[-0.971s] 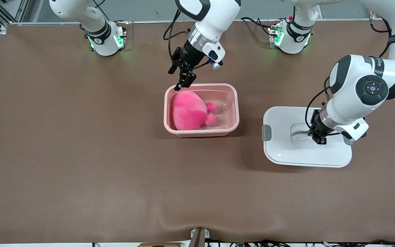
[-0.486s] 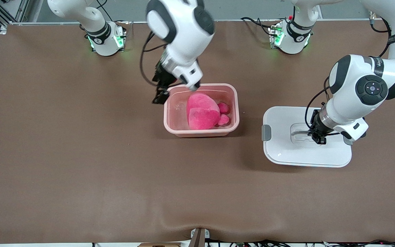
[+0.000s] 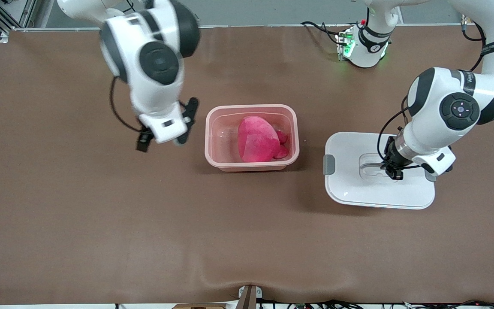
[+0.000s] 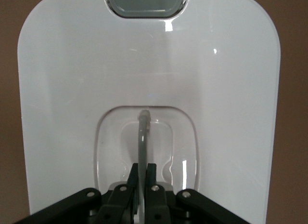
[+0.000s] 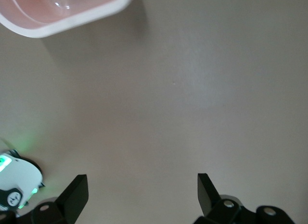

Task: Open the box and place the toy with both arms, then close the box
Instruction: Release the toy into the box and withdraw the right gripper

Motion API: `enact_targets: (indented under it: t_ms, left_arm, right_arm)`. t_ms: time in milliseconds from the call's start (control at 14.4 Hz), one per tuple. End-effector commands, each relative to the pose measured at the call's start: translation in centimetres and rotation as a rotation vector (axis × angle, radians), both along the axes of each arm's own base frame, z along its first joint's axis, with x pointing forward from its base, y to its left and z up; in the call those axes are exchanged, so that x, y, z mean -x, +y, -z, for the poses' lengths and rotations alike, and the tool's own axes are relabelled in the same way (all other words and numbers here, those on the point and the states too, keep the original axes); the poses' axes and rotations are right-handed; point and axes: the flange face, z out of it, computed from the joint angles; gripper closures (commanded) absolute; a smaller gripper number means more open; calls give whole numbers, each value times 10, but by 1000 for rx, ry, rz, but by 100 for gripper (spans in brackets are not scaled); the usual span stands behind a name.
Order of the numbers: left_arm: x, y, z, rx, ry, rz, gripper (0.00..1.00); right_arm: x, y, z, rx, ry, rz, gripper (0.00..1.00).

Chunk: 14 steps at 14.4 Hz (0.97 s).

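The pink translucent box (image 3: 209, 146) stands open at the table's middle with the bright pink plush toy (image 3: 257, 140) lying inside it. Its white lid (image 3: 350, 189) is held up above the table toward the left arm's end, a grey clip (image 3: 329, 165) facing the box. My left gripper (image 3: 390, 168) is shut on the lid's thin grey centre handle (image 4: 143, 137). My right gripper (image 3: 166, 125) is open and empty over bare table beside the box, toward the right arm's end. A corner of the box rim (image 5: 72, 21) shows in the right wrist view.
Brown table mat (image 3: 144, 223) all around. The left arm's base (image 3: 365, 45) stands at the table's back edge. The right arm's base (image 5: 14, 185) shows in the right wrist view.
My right gripper has pulled away from the box rim toward the right arm's end of the table. The toy has settled in the box. The lid and left gripper have shifted slightly toward the box.
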Motion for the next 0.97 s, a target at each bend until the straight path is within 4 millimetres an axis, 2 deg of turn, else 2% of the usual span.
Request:
enact_targets:
  t_ms: [0,139,278,486,763,902]
  left_arm:
    - [12,-19,-13,21,-14,10,100]
    - [14,-30,-15,27,-18,-9,100]
    - [18,-45,-17,35,-19,-1,100]
    - [19,-69,-26,59,-36,-19,100]
    - [27,-103,-24,74,-31,-36,100]
    - [34,-122,-26,78,-34,-52,100]
  right_arm:
    - [-8,-56,-9,-75,32,123,0]
    - [-13,-89,-14,-78,28,176,0]
    - [-16,-132,-18,-75,18,271,0]
    - [-17,-173,-18,-65,9,382,0]
    - [-18,-212,-23,-60,-9,488,0]
    - [-6,-220,-30,-66,-43,582,0]
